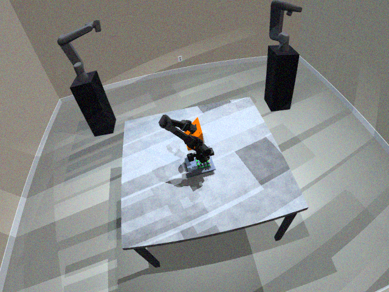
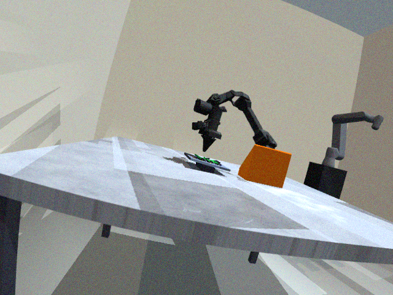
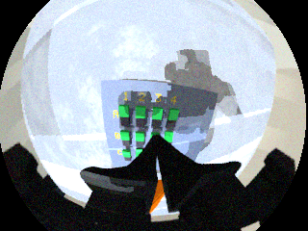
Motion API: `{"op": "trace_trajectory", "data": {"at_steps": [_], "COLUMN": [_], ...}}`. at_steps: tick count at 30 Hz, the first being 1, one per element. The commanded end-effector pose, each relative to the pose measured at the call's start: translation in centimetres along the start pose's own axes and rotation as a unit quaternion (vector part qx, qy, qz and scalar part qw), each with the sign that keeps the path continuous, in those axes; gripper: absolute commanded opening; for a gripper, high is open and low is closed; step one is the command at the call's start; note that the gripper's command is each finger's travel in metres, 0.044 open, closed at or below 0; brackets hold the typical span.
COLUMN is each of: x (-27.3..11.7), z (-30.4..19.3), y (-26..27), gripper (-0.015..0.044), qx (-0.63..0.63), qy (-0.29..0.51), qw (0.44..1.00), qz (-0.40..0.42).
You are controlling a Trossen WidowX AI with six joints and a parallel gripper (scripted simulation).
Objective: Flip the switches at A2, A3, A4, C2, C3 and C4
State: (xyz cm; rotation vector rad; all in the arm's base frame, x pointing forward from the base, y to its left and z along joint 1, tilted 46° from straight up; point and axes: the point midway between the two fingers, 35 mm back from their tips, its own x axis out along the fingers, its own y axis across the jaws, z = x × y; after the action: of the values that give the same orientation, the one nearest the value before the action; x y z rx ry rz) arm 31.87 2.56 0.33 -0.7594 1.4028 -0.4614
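Note:
The switch panel lies on the table. In the wrist view the row A switches A1, A2, A3 and A4 show green far parts and dark near parts. B1, B2 and B4 show; B3 is partly covered by the fingertips. C1 shows, C2 partly; C3 and C4 are hidden. Which ends are raised is too small to tell surely. My gripper is shut and empty, above the panel, not touching it.
An orange block stands by the arm's base, on the table. Two grey arms on black pedestals stand beyond the table. Shadows fall across the panel's right side.

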Motion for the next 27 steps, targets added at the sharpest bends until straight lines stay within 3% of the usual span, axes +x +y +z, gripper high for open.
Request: {"op": "trace_trajectory", "data": {"at_steps": [1,12,17,27], "x": [-3.6,-3.6,-0.1,-0.1], "z": [0.4,2.2,2.3,2.3], "y": [-0.2,-2.6,-2.6,-2.6], "gripper": [0.0000,0.0000,0.0000,0.0000], "qx": [0.008,0.008,0.008,0.008], "qy": [-0.004,-0.004,0.009,0.009], "qw": [1.000,1.000,1.000,1.000], "qz": [0.003,0.002,0.002,0.002]}}
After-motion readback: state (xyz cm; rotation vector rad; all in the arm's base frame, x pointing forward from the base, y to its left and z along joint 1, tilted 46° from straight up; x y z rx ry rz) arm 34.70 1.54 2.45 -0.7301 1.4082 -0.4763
